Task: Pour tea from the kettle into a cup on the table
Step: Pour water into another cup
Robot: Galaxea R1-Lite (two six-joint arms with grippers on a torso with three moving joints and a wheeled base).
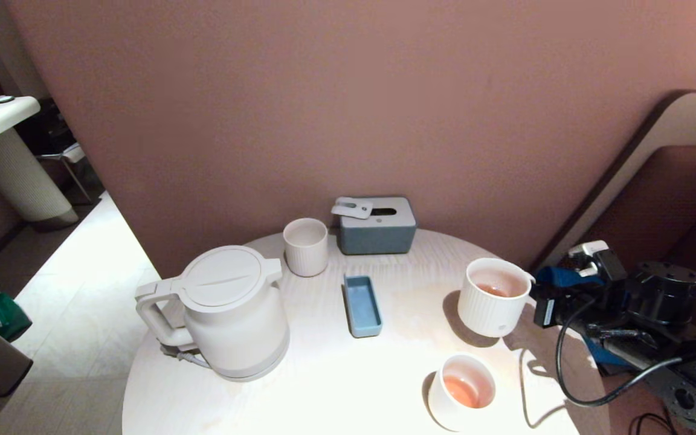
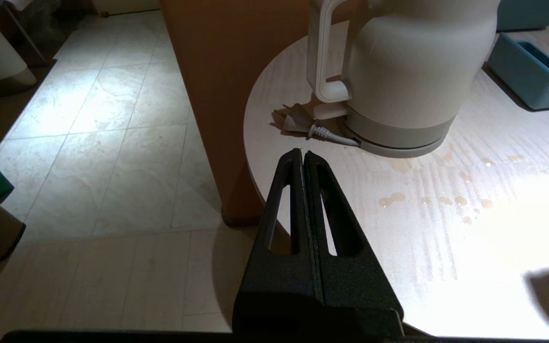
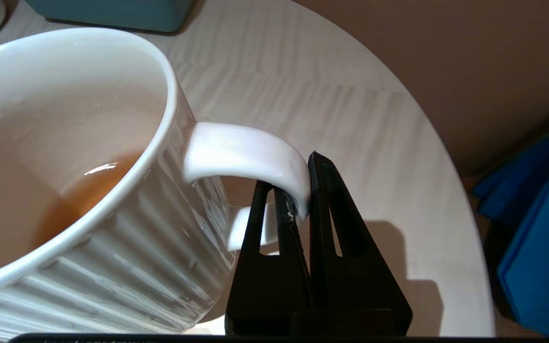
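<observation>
Tea [image 1: 461,391] sits pale orange in the smooth-walled cup [image 1: 462,390] nearest the robot, at about five o'clock on the round table [image 1: 324,386], with scattered drops [image 2: 446,200] drying on the wood in front of the kettle. Farther out at three o'clock hangs the ribbed mug [image 1: 494,296], just off the table, holding only a shallow pool of tea, so the pour looks either barely begun or already finished. The right gripper [image 3: 301,197] is clamped on the mug's loop handle [image 3: 250,157], one finger threaded inside the loop and the other pressed on its outside; I judge this grip is meant to steady or reposition the mug. Its arm reaches in low and nearly level from the table's right edge, wrist pointing inward toward the centre. At nine o'clock the cream kettle [image 1: 227,311] stands upright on its grey base, lid on, handle turned toward the left rim where an arm could take it. The left gripper [image 2: 303,159] hangs just off that edge near the handle, jaws pressed together on nothing. A blue tray [image 1: 362,305] lies at centre; the ribbed tumbler [image 1: 306,246] and grey tissue box [image 1: 377,226] sit farthest, around twelve.
</observation>
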